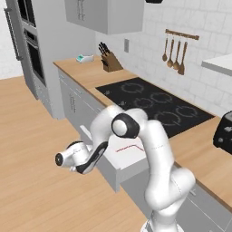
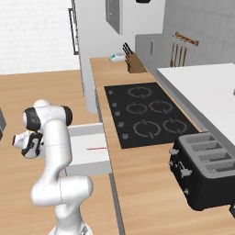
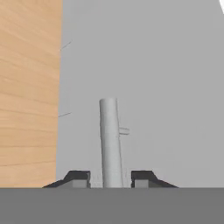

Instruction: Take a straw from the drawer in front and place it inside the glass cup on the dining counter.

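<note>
Wall-side wooden bench [image 1: 199, 158] carrying a black cooktop [image 1: 156, 104] and a black toaster [image 2: 204, 170]. Below its edge, the drawer [image 1: 129, 158] stands pulled open, the red straw [image 1: 128, 147] lying on its white floor. The claw [image 3: 110, 179], fingers narrowly parted, straddles the drawer's silver bar handle [image 3: 110, 140] without gripping it.

Wood floor [image 1: 27, 172], white tiled wall [image 1: 199, 22], grey cabinets [image 1: 86, 13], perhaps an oven [image 1: 31, 41].
</note>
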{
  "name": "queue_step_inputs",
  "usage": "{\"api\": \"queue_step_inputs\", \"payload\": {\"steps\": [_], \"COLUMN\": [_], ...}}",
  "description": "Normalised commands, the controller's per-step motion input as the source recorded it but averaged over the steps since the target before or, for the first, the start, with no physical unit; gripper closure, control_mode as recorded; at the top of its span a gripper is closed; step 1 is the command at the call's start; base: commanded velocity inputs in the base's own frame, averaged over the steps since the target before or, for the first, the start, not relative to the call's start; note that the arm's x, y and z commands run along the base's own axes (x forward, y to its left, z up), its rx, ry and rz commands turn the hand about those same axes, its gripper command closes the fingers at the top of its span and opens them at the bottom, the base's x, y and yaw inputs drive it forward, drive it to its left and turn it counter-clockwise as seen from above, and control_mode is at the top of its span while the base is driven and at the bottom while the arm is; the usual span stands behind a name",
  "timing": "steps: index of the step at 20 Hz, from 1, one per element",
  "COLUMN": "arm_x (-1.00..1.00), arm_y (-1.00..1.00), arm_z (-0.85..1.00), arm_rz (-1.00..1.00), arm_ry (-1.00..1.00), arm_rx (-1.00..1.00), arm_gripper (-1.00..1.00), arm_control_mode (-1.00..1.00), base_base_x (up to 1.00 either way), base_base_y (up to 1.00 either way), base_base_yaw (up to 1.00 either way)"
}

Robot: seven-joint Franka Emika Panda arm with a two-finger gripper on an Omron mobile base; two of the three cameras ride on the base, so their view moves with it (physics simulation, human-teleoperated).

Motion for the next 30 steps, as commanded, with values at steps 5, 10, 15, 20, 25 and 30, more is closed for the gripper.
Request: {"api": "queue_step_inputs", "payload": {"steps": [5,10,15,20,25,30], "arm_x": [-0.67,-0.22,0.12,0.37,0.37,0.29], "arm_y": [0.04,-0.35,-0.86,-0.91,-0.7,-0.31], "arm_z": [0.97,1.0,1.0,0.63,-0.16,-0.64], "arm_rz": [0.0,-0.06,-0.11,-0.07,-0.01,0.0], "arm_ry": [-0.01,0.01,0.13,0.22,0.18,0.11], "arm_rx": [0.27,0.36,0.35,0.3,0.13,0.01], "arm_gripper": [-1.0,-1.0,-1.0,-1.0,-1.0,-1.0], "arm_control_mode": [-1.0,-1.0,-1.0,-1.0,-1.0,-1.0], "base_base_x": [0.0,0.0,0.0,0.0,0.0,0.0], "base_base_y": [0.0,0.0,0.0,0.0,0.0,0.0], "base_base_yaw": [0.0,0.0,0.0,0.0,0.0,0.0]}}
